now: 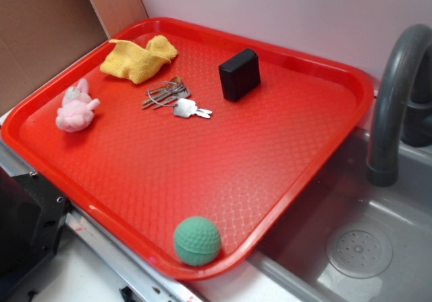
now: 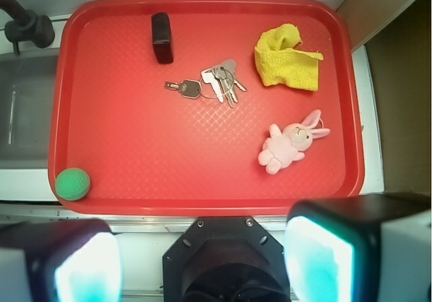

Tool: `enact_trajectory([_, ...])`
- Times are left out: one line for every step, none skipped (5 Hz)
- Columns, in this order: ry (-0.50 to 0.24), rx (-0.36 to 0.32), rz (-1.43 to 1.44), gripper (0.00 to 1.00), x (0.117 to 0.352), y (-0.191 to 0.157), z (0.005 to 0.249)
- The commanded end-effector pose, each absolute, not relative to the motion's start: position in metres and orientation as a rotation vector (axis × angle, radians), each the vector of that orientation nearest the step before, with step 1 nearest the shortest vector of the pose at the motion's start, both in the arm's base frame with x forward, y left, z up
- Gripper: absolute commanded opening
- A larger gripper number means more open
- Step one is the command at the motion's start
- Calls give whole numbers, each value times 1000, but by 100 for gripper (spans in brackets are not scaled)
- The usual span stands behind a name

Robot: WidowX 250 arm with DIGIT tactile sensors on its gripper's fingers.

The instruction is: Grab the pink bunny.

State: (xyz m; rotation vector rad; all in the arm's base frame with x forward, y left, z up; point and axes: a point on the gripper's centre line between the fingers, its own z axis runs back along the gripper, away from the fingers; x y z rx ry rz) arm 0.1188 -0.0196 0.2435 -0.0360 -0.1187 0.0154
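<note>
Bunny (image 2: 289,146) on tray (image 2: 135,173), near cloth (image 2: 283,62); keys (image 2: 212,82) mid-tray.

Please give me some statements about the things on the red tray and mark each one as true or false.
1. The pink bunny lies on the red tray. True.
2. The green ball touches the bunny. False: it sits apart, in a far corner of the tray.
3. The keys lie between the black box and the yellow cloth. True.
4. The pincer holds the bunny. False: it is open, off the tray.
5. The bunny lies on the cloth. False: beside it.
</note>
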Motion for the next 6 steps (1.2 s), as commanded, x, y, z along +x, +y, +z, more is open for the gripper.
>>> enact_trajectory([-119, -36, 15, 100, 119, -20, 244])
enact_trajectory([-182, -103, 267, 100, 122, -4, 236])
enact_trajectory([-134, -81, 519, 100, 128, 11, 218])
enact_trajectory([-70, -41, 770, 100, 131, 31, 186])
enact_trajectory([-81, 23, 969, 100, 151, 53, 142])
enact_trajectory([-70, 89, 991, 100, 164, 71, 106])
